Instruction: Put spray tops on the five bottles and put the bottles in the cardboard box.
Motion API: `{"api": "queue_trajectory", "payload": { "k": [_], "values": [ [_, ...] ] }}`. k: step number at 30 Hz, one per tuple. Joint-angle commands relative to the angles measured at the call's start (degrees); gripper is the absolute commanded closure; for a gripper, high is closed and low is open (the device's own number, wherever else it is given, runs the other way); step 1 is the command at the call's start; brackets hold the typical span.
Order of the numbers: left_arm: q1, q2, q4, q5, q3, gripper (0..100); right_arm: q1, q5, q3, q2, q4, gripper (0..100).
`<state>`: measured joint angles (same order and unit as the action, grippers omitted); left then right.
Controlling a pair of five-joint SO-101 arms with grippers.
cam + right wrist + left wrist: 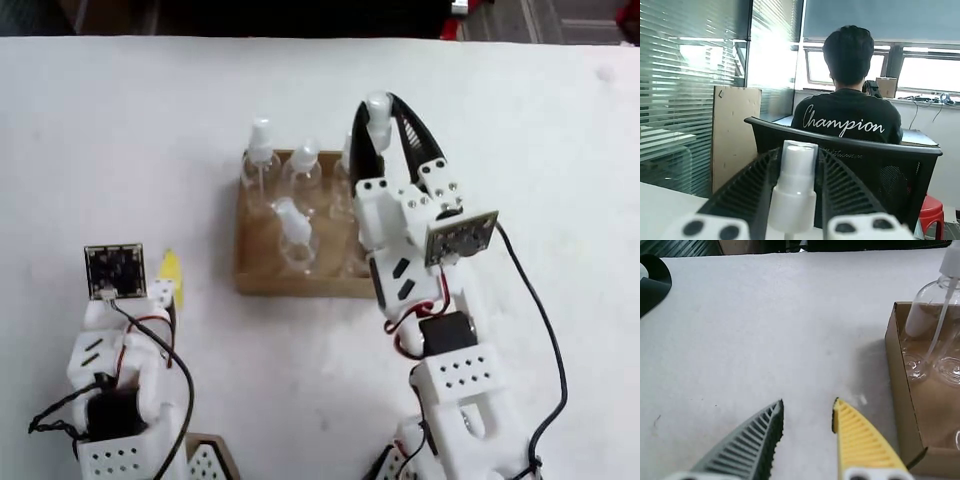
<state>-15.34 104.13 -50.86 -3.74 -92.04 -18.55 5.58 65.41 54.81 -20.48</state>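
While the cardboard box [300, 283] sits near the middle of the white table [120, 120], the right gripper [382, 106] hovers over its 1 o'clock corner, black fingers [357, 140] pressed in from both sides on a white spray top [378, 118]. The right wrist view shows the same grip close up, with the right gripper [798, 156] clamped snugly round the spray top [796, 180]; whether a bottle hangs beneath it cannot be told. Inside the box, capped clear bottles stand along the 12 o'clock wall, one [260, 165] at the 11 o'clock corner and another [303, 172] just beside it, while a third [293, 228] lies tilted near the centre. At the box's 8 o'clock, apart from it, the left gripper [166, 274] hangs low over bare table. Its grey and yellow fingers [860, 440] are spread with nothing between them, and the box wall [900, 385] lies at the 3 o'clock side of the left gripper [807, 407]
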Motion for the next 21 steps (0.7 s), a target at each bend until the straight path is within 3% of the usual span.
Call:
{"api": "queue_trajectory", "payload": {
  "k": [1,9,21],
  "values": [
    [0.84,0.40,1.41,-0.53,0.70,85,1.80,-0.18,-2.99,-0.66,-1.63,98.2],
    [0.84,0.40,1.41,-0.53,0.70,85,4.35,0.44,-2.99,-0.75,-1.71,98.2],
    [0.84,0.40,1.41,-0.53,0.70,85,4.44,0.79,-2.81,-8.31,-9.89,98.2]
  ]
}}
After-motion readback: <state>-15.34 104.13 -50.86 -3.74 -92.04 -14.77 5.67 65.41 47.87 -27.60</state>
